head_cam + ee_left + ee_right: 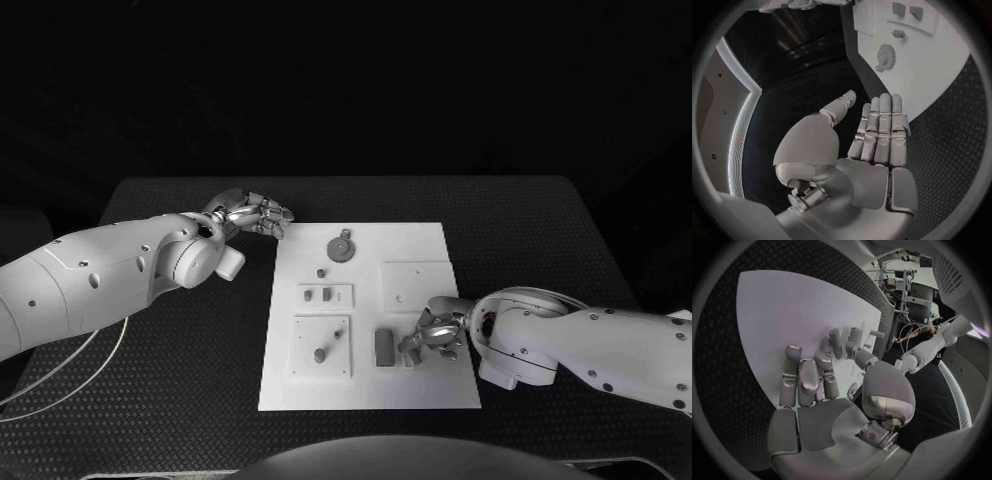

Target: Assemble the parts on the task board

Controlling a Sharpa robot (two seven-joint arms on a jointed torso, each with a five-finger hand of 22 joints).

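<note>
From the head camera, the right hand (434, 335) sits low over the near right part of the white board (433, 390), fingers bent down beside a dark upright block (384, 347), though whether it grips anything I cannot tell, while the left hand (257, 214) hangs over the black table (548, 230) just off the board's far left corner, with a round gear (340, 248) lying on the board nearby. At the left wrist, the left hand (873, 137) is flat and holds nothing, fingers straight together, thumb apart, the gear (884, 55) ahead on the board (942, 60). At the right wrist, the right hand (817, 380) reaches across the board (779, 305), fingertips at small upright parts (853, 336), contact unclear.
</note>
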